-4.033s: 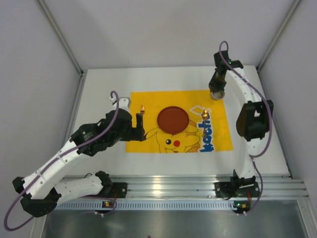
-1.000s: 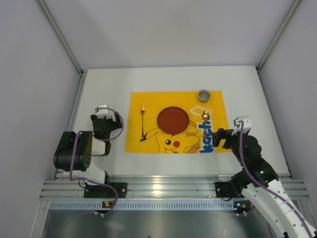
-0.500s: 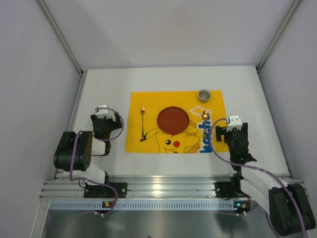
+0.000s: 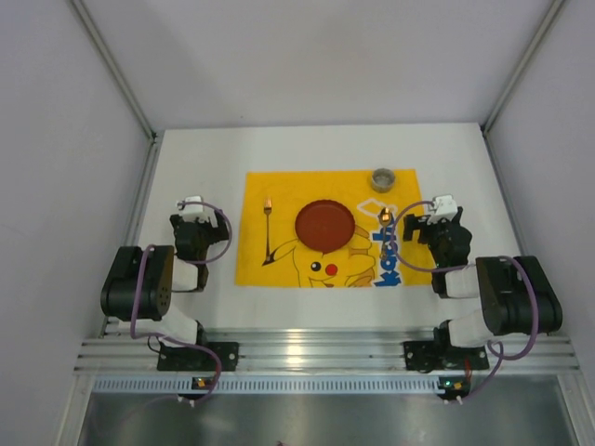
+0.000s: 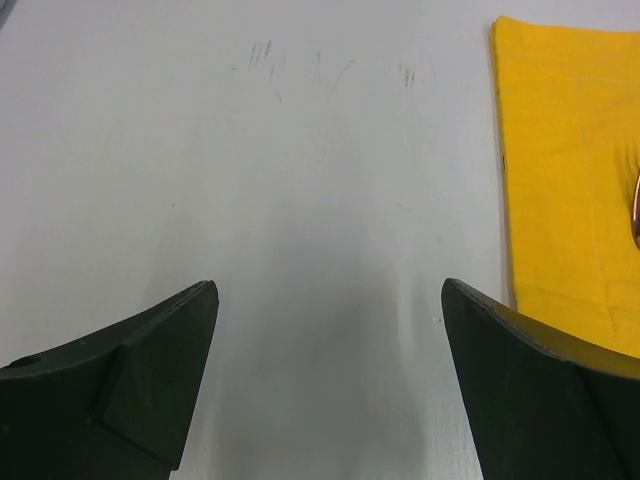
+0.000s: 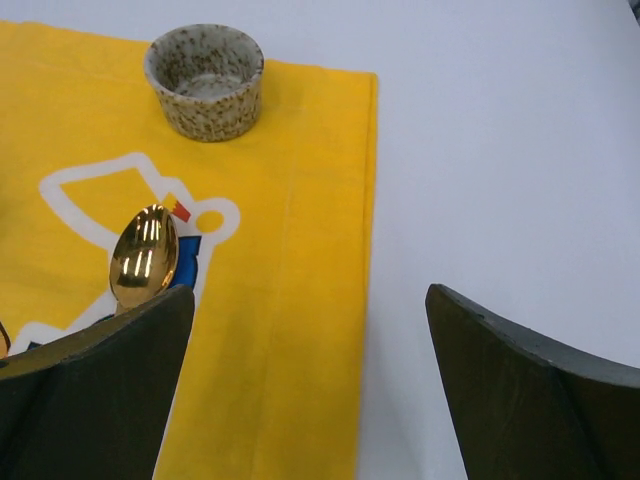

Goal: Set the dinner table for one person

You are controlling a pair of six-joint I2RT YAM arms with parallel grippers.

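Note:
The dinner table is a white tabletop with a yellow cartoon-print cloth on it. A dark red plate sits in the cloth's middle. A gold fork lies to its left and a gold spoon to its right. A speckled cup stands at the cloth's far right corner. My left gripper is open over bare table, left of the cloth. Over the cloth's right edge my right gripper is open and empty, with the spoon and cup ahead.
Both arms are folded back low near their bases, the left arm at the near left and the right arm at the near right. Grey walls and metal frame posts enclose the table.
The right arm has drawn back from the cup at the far right and folded beside the cloth's right edge. The left arm withdrew from the fork earlier and has since stayed still.

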